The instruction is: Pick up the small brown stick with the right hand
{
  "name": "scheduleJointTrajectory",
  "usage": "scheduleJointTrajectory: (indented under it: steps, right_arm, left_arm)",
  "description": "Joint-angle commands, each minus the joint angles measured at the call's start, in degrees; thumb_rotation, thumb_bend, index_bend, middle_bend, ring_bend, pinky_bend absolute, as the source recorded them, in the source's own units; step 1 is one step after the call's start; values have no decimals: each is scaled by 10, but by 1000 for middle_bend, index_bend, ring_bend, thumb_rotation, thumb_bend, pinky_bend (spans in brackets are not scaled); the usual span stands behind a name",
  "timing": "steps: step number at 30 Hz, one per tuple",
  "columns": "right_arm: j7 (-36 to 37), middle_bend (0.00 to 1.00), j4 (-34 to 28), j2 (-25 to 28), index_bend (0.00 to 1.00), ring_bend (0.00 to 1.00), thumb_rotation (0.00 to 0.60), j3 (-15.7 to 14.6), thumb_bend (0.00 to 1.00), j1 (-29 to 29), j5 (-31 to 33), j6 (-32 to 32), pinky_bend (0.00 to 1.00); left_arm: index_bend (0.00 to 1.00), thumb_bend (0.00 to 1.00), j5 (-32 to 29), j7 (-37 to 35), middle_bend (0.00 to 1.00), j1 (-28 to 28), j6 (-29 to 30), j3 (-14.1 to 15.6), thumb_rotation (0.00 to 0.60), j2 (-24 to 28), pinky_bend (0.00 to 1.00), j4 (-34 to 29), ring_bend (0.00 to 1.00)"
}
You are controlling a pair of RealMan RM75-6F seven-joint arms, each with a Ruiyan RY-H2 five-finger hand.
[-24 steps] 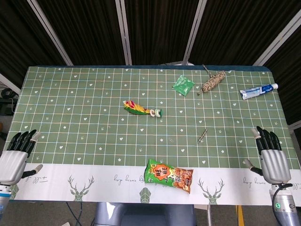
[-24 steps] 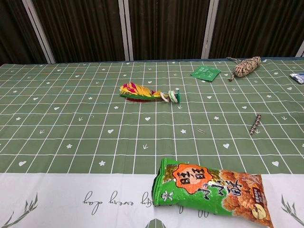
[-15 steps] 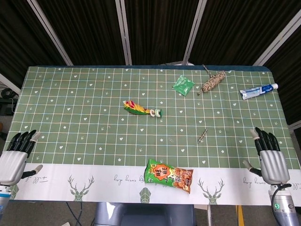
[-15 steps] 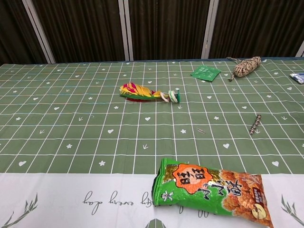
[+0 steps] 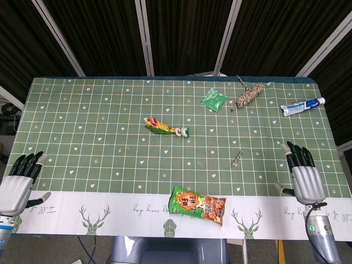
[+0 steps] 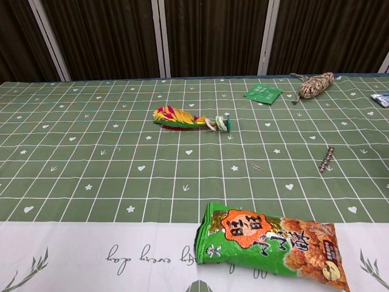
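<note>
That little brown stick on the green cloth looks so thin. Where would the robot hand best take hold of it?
Probably around its middle, pinched across its thin width from above. The small brown stick lies flat on the cloth, tilted, with open space all around, so nothing blocks a downward approach. The right hand sits open to its right, the natural side to come in from.

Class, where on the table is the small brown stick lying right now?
In the head view, the small brown stick lies right of centre on the green cloth, between the snack bag and the right robot hand.
</note>
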Motion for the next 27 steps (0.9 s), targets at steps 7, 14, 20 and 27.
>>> scheduleJointTrajectory:
  steps: [7,14,20,27]
  right_arm:
    - [-50,0,56,-69,0,0,600,34,39,49,62,-64,30]
    - [-78,0,118,-132,0,0,600,42,62,77,96,-98,30]
    - [-85,0,168,-175,0,0,600,49,62,91,120,-116,30]
    - [-86,0,219,-222,0,0,600,63,71,112,147,-138,30]
  left_arm:
    - [0,118,-5,-2,0,-3,-7,-1,600,0,0,0,0]
    - [0,117,-13,1,0,-6,-16,-2,600,2,0,-5,0]
    - [0,118,-12,-3,0,-5,-14,-1,600,3,0,-5,0]
    - [0,117,-17,-5,0,-5,-18,-1,600,4,0,-8,0]
